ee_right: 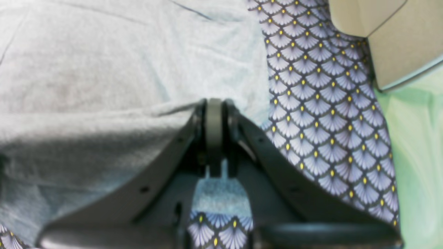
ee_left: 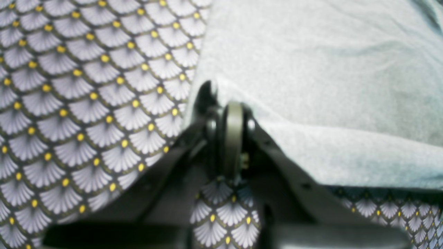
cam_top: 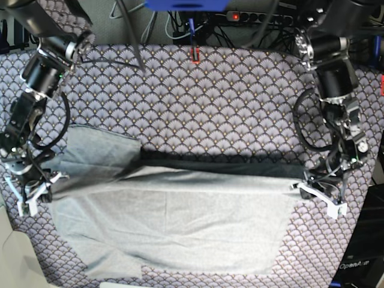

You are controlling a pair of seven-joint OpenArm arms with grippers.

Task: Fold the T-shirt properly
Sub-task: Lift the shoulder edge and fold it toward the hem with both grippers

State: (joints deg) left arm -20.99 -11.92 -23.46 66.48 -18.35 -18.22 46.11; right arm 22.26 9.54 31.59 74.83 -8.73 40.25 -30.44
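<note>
Grey T-shirt | left tool pinching edge | right tool pinching edge

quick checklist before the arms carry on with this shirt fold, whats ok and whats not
1. Left end effector shut on the T-shirt edge: ok, fabric sits pinched at its tip.
2. Right end effector shut on the shirt: ok, grey fabric shows between its fingers.
3. Both grips on opposite side edges: ok in the base view.
4. Fold line straight: not ok, the back edge sags and a sleeve sticks out on the right arm's side.
5. Patterned cloth not caught in either grip: cannot tell.
6. Front hem flat: ok, it lies just above the picture's lower edge.
</note>
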